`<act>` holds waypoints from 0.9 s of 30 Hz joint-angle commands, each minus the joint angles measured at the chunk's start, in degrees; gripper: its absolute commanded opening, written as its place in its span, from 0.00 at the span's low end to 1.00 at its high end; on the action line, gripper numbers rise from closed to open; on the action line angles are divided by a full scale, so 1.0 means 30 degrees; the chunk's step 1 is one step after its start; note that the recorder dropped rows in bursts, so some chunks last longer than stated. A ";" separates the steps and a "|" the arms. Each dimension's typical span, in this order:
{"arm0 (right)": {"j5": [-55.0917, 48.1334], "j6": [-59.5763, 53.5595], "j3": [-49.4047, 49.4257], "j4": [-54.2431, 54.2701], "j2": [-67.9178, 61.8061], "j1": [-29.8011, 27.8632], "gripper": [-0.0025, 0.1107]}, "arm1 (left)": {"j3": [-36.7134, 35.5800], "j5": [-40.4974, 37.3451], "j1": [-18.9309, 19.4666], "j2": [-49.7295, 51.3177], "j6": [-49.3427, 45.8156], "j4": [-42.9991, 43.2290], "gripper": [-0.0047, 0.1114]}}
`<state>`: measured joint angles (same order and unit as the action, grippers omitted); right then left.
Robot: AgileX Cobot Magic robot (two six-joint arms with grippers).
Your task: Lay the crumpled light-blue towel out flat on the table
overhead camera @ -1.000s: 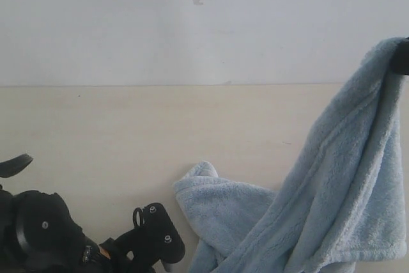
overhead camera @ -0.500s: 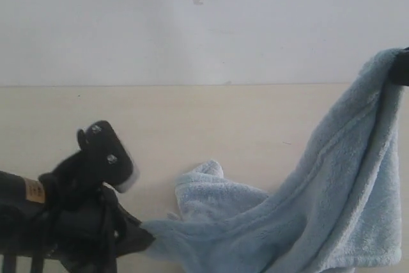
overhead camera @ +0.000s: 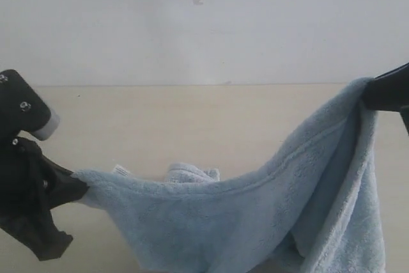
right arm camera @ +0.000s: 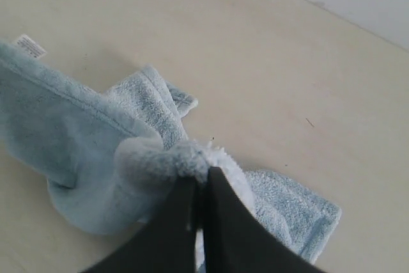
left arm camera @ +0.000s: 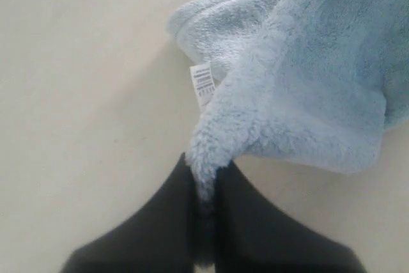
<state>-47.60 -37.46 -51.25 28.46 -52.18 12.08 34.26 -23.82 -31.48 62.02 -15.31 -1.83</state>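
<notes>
I am holding the towel (overhead camera: pixel 255 222) stretched between my two pincers, so its long axis is running side to side across the desk (overhead camera: pixel 160 119), climbing from a low left end to a higher right end. My left pincer (overhead camera: pixel 82 190) is clamping shut on one corner, with the fluffy tip squeezed between its dark jaws. A small white label (left arm camera: pixel 203 85) is showing just beside that corner. My left arm is sitting low at the left edge of the exterior view, its pincer pointing toward the middle, well clear of the desk. My right pincer (overhead camera: pixel 365 94) is pinching tight on a bunched edge at the other end, reaching in from the right, pointing left and standing well above the desk. The top hem between them is sagging in a shallow curve. Below it the cloth is hanging as a sheet, with deeper folds dropping under the right pincer. Part of it is lying crumpled on the desk behind the hem, near the middle. The white-grey wall (overhead camera: pixel 192 23) is rising behind the desk
</notes>
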 commanded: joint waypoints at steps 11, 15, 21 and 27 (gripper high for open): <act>0.0567 -0.1113 -0.0025 0.0248 -0.3506 0.0187 0.02 | 0.1659 -0.5133 0.0182 -0.3252 0.6158 0.7935 0.07; 0.1389 -0.1203 -0.0025 -0.0205 -0.4890 0.1361 0.02 | 0.1659 -0.5165 0.0182 -0.3638 0.6299 0.8036 0.07; 0.2130 -0.1124 -0.0025 -0.0205 -0.6875 0.2768 0.02 | 0.1659 -0.5203 0.0182 -0.3672 0.6377 0.7995 0.07; 0.2972 -0.1124 -0.0025 -0.0205 -0.7470 0.3477 0.02 | 0.1659 -0.5169 0.0182 -0.3672 0.6374 0.7995 0.07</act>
<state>-40.15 -40.44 -51.25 28.02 -74.42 22.00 38.88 -39.62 -31.25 51.54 2.95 21.83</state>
